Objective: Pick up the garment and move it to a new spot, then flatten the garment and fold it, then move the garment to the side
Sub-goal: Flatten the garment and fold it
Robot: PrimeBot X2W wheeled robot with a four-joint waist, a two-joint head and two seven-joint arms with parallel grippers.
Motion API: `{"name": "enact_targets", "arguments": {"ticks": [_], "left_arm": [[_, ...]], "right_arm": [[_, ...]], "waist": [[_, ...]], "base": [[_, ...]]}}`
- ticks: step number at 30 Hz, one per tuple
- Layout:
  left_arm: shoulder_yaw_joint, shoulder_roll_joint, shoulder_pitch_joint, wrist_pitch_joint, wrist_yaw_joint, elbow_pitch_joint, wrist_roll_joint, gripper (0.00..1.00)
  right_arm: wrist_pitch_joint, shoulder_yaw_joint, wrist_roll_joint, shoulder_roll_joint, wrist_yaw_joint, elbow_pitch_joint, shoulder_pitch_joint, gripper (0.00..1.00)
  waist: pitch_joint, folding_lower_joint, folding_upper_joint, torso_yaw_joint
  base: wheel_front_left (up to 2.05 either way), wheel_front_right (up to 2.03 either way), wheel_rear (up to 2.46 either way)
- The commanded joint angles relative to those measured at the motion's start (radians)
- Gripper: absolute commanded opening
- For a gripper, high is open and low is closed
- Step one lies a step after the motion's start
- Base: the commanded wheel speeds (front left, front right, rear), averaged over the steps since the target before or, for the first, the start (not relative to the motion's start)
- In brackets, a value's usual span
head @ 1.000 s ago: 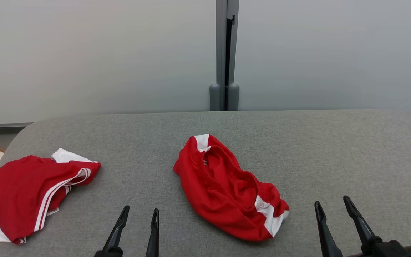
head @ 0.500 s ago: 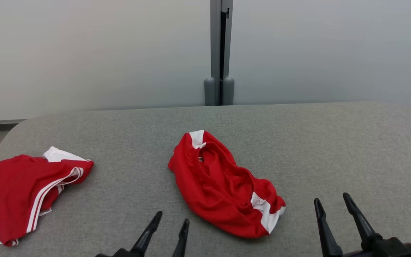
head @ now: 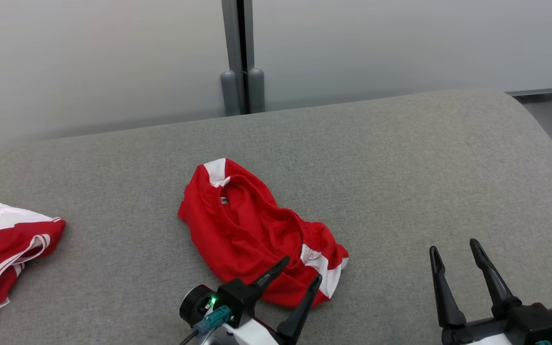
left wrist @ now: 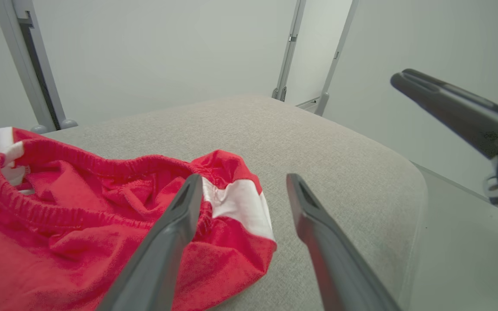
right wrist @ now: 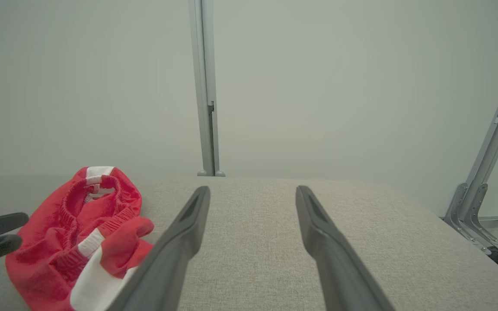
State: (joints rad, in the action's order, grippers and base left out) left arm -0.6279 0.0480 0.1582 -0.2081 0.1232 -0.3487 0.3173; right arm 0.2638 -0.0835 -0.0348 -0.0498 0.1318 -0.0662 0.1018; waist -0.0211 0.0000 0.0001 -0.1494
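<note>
The crumpled red-and-white garment lies near the middle of the grey padded table, with the left gripper at its near, white-striped edge, fingers spread and holding nothing, and the right gripper well apart to the right, likewise spread and empty.

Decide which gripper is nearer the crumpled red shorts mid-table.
Left. The left gripper, open, is at the near white-striped corner of the red shorts; the right gripper, open, stands well to their right over the table.
</note>
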Motion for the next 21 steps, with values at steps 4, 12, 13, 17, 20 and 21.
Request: {"name": "enact_targets", "arguments": {"ticks": [4, 12, 13, 17, 20, 21], "left_arm": [[-0.031, 0.004, 0.074, 0.021, -0.043, -0.017, 0.092, 1.0], [-0.059, 0.005, 0.158, 0.038, -0.071, -0.091, 0.127, 1.0], [-0.059, 0.004, 0.164, 0.038, -0.071, -0.101, 0.129, 1.0], [-0.051, 0.004, 0.182, 0.035, -0.077, -0.126, 0.144, 1.0], [-0.049, 0.004, 0.179, 0.031, -0.077, -0.129, 0.16, 1.0], [-0.047, 0.005, 0.173, 0.033, -0.078, -0.13, 0.171, 1.0]], "right_arm": [[0.001, -0.008, -0.007, -0.001, -0.002, 0.002, -0.03, 1.0], [0.001, 0.003, -0.016, -0.001, -0.002, 0.009, -0.066, 1.0], [0.001, 0.006, -0.017, -0.001, -0.002, 0.01, -0.069, 1.0], [0.001, 0.013, -0.019, -0.001, -0.002, 0.013, -0.082, 1.0], [0.001, 0.018, -0.023, -0.001, -0.002, 0.016, -0.084, 1.0], [0.001, 0.019, -0.024, -0.001, -0.002, 0.017, -0.083, 1.0]], "waist": [[-0.054, 0.0, -0.0001, -0.058], [-0.11, 0.0, -0.0001, -0.096], [-0.115, 0.0, -0.0001, -0.098], [-0.131, 0.0, -0.0001, -0.103], [-0.137, 0.0, -0.0001, -0.103], [-0.138, 0.0, -0.0001, -0.102]], "base": [[0.0, 0.0, 0.0], [0.0, 0.0, 0.0], [0.0, 0.0, 0.0], [0.0, 0.0, 0.0], [0.0, 0.0, 0.0], [0.0, 0.0, 0.0]]}}
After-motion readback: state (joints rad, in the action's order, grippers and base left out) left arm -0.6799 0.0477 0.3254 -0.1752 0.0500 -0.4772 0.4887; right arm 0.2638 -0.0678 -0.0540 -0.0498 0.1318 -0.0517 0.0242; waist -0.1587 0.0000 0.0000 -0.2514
